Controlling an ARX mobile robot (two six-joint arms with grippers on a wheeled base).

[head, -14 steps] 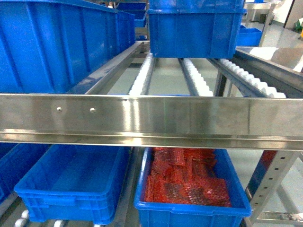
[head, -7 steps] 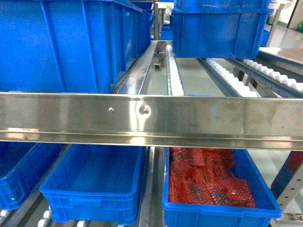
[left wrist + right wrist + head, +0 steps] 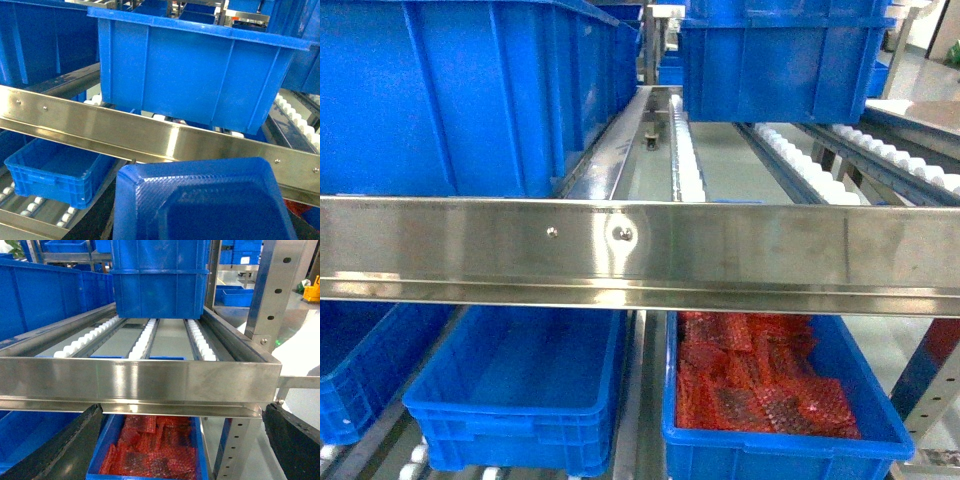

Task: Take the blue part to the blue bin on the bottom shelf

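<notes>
Blue part [image 3: 200,200]: it fills the bottom of my left wrist view, close under the camera, just in front of and below the rail.
Left claw: it grips the blue part.
Blue bin [image 3: 200,75]: on the bottom shelf, below the rail, sitting on the white rollers [image 3: 292,117].
Shelf above: a shiny front rail [image 3: 770,255] with two small screws [image 3: 552,232] crosses my head view, with roller tracks behind it.
Right claw [image 3: 172,445]: spread wide with nothing between its black fingers [image 3: 50,450], facing the rail.
Below the rail: an empty bin [image 3: 515,400] left, and just beside it a bin of red parts [image 3: 760,385].
</notes>
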